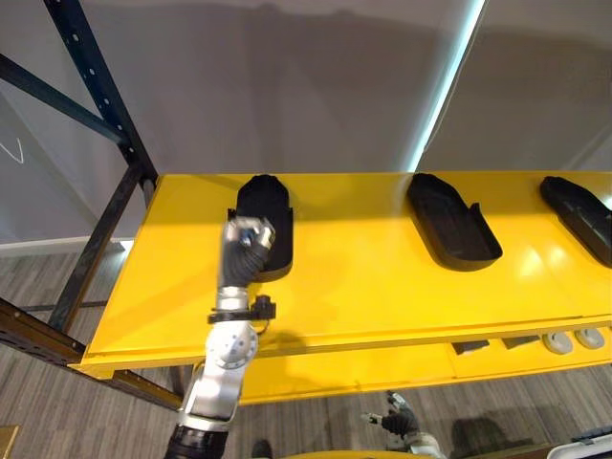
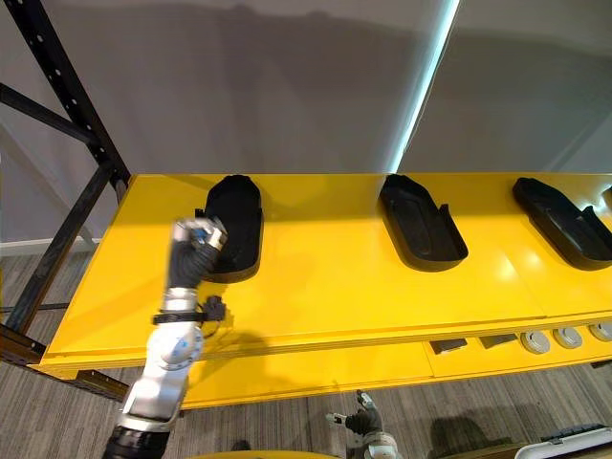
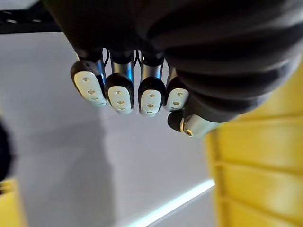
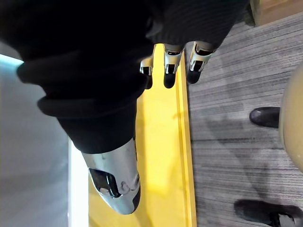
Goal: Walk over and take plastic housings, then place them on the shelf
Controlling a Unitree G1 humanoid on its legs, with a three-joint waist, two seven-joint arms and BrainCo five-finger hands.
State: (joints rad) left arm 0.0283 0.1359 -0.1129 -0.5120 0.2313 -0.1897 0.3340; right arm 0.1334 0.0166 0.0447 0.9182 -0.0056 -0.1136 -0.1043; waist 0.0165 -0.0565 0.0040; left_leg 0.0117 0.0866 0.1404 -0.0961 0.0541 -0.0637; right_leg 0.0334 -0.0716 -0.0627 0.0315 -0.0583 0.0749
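Three black plastic housings lie on the yellow shelf [image 1: 363, 287]: one at the left [image 1: 268, 215], one in the middle [image 1: 452, 222] and one at the right edge [image 1: 580, 215]. My left hand [image 1: 247, 244] is raised over the shelf at the near left edge of the left housing. In the left wrist view its fingers [image 3: 120, 92] are curled, with nothing between them and the thumb. My right hand [image 1: 400, 419] hangs low in front of the shelf, below its front edge, fingers [image 4: 168, 71] relaxed and empty.
A dark blue rack upright [image 1: 105, 105] and its braces stand at the shelf's left end. Small grey parts [image 1: 559, 341] lie on a lower yellow level at the right. A grey wall backs the shelf. Grey plank floor [image 1: 57, 411] lies below.
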